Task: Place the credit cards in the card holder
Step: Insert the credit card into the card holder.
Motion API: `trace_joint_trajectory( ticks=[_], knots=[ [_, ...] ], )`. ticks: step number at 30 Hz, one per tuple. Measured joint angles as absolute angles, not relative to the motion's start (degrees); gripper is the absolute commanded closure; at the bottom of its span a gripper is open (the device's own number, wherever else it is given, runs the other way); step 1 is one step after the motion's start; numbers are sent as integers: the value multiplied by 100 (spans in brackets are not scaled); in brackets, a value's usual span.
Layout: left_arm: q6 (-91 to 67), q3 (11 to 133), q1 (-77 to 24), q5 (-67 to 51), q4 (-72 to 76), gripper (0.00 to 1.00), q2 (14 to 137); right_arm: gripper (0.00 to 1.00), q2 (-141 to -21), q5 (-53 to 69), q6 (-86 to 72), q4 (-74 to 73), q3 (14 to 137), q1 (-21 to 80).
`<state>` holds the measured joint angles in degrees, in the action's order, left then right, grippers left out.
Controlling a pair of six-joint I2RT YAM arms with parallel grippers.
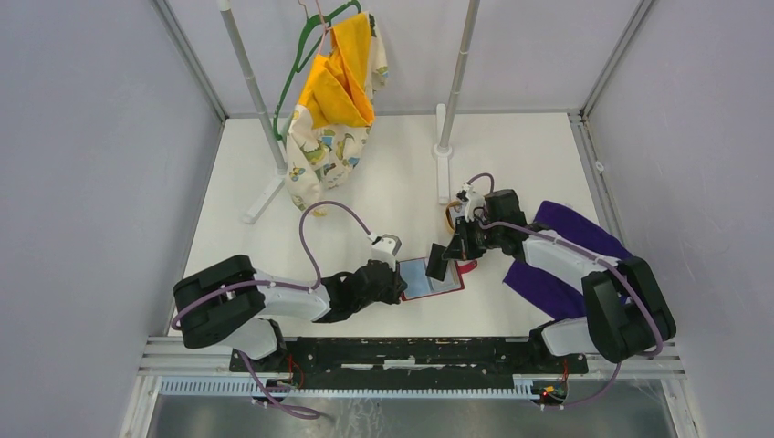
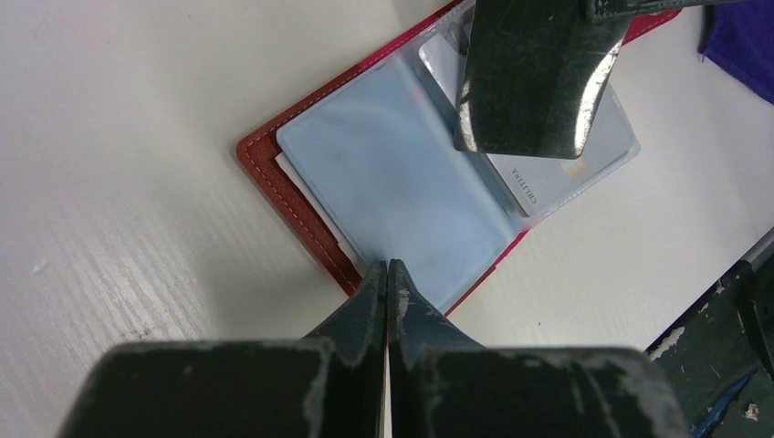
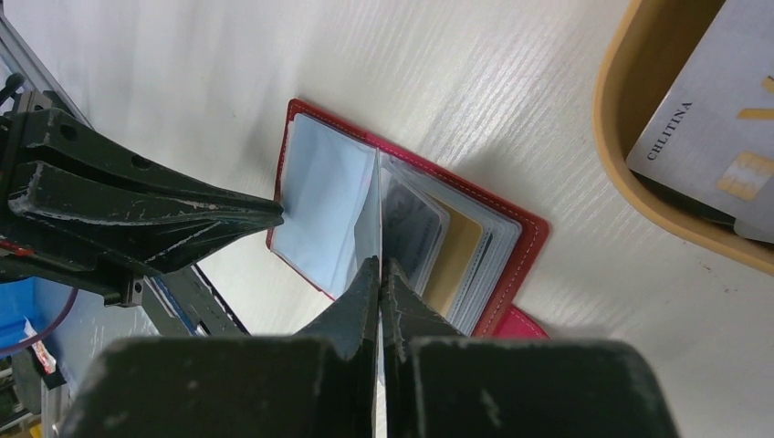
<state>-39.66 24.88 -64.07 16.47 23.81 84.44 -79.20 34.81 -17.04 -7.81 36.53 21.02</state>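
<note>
The dark-red card holder [image 1: 422, 279] [image 2: 265, 160] [image 3: 520, 237] lies open on the white table, its clear sleeves showing. A silver card [image 2: 557, 175] and a gold one [image 3: 456, 251] sit in its sleeves. My right gripper [image 1: 454, 252] [image 3: 379, 263] is shut on a black credit card [image 1: 437, 263] [image 2: 529, 73], held on edge over the holder's middle fold. My left gripper [image 1: 400, 285] [image 2: 388, 265] is shut, its tips resting on the left edge of the left sleeve. Another silver card [image 3: 712, 137] lies in the wooden tray [image 3: 630, 137].
A purple cloth [image 1: 559, 265] lies under the right arm. A garment rack with a yellow and printed garment [image 1: 333, 100] stands at the back, its feet [image 1: 443, 169] on the table. The black rail [image 1: 411, 351] runs along the near edge.
</note>
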Motion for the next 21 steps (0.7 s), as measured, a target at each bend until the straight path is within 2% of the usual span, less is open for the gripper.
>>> trace_joint_trajectory(
  ticks=[21],
  knots=[
    [-3957, 2445, -6407, 1651, 2285, 98, 8370, 100, -7894, 3190, -1822, -650, 3649, 2353]
  ],
)
